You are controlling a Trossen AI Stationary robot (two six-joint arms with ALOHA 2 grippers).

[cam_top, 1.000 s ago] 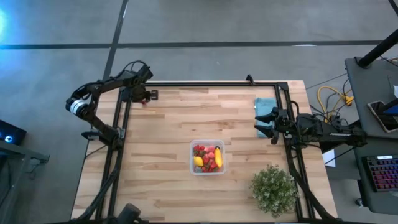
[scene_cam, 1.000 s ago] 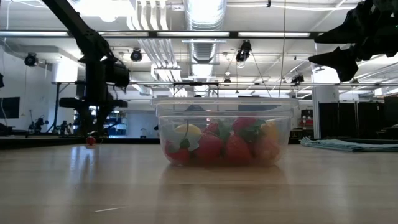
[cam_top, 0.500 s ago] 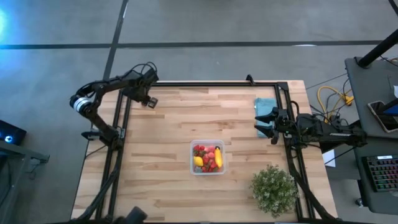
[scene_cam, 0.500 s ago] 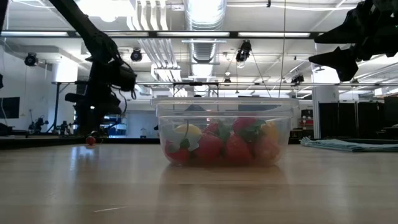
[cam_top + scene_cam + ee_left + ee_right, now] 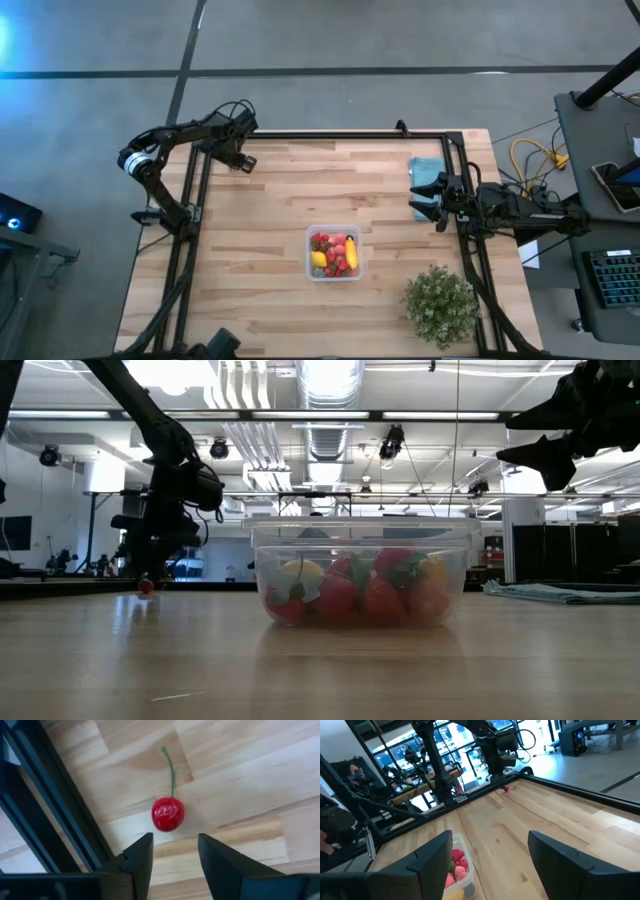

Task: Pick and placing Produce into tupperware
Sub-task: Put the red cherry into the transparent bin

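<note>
Matt pale wood table (image 5: 280,250); clear glossy plastic tupperware (image 5: 334,252); shiny red cherry (image 5: 168,813) (green stem).

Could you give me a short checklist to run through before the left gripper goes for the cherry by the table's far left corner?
1. Cherry lies free on the table, stem pointing away from the gripper: ok.
2. Left gripper has a gap between its fingers and nothing in it: ok.
3. Gap lined up with the cherry: ok, it sits just ahead of the fingertips.
4. Gap wide enough for the cherry: cannot tell, it looks about as wide as the fruit.
5. Tupperware has room: cannot tell, produce already covers its floor.
6. Right gripper waits open at the right edge over the teal cloth: ok.
</note>
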